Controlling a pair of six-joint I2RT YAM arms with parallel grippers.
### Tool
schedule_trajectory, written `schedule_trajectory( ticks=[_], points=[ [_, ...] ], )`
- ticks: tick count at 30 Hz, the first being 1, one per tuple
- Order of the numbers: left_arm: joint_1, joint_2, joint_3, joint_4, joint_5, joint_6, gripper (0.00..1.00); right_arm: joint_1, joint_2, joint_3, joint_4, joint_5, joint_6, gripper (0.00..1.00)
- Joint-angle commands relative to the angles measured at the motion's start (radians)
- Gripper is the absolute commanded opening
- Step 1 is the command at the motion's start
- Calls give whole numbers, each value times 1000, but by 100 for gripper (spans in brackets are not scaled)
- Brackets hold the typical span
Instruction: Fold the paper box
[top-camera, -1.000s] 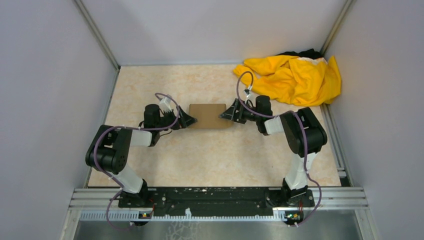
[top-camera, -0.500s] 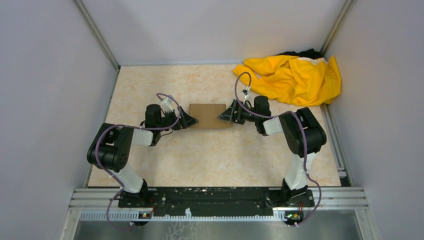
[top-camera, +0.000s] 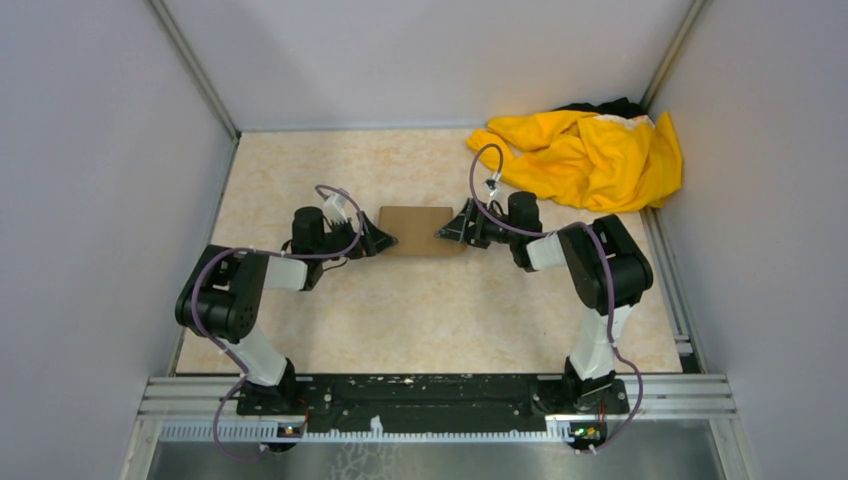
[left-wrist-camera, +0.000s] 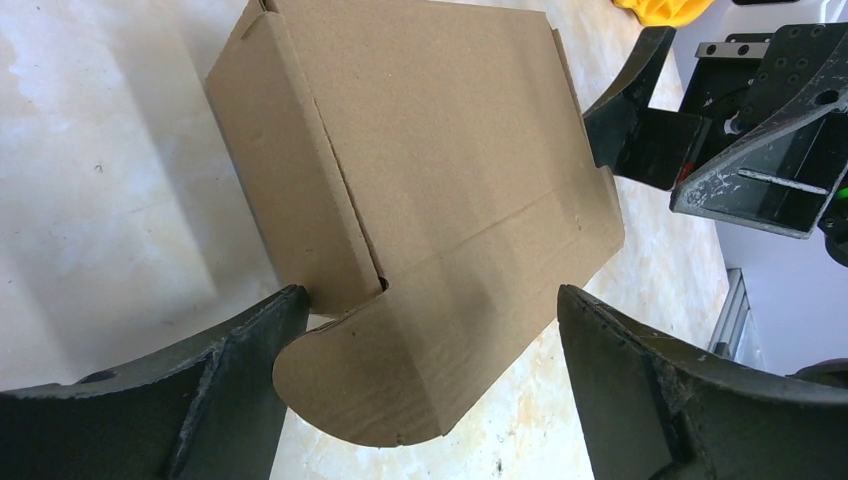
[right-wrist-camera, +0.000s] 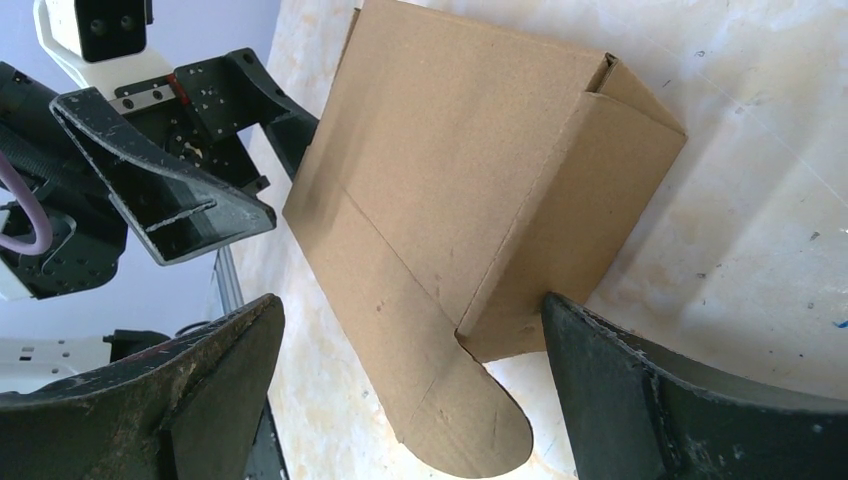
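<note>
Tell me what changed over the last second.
The left gripper and right gripper each crept slightly inward toward the cardboard box from opposite ends. Both stayed open, and nothing was gripped or released. The box and the yellow cloth stayed put.

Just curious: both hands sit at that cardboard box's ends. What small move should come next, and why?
Probably the left hand edges forward to tuck the rounded flap in: its fingers stand open around that flap, which juts loose from the box.
</note>
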Motion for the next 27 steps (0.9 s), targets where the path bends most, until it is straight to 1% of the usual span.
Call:
schedule_trajectory(
  ticks=[1, 8, 15, 27],
  points=[
    [-25, -21, 11, 33, 33, 5, 99, 12, -21, 17, 42, -14, -7, 99],
    [-35, -73, 0, -6, 33, 8, 99, 18, -64, -11, 38, -8, -9, 99],
    [-47, -160, -14, -77, 23, 24, 99, 26, -121, -56, 27, -2, -15, 99],
    [-59, -287, -57, -173, 10, 43, 99, 28, -278, -101, -87, 3, -68, 99]
  ],
)
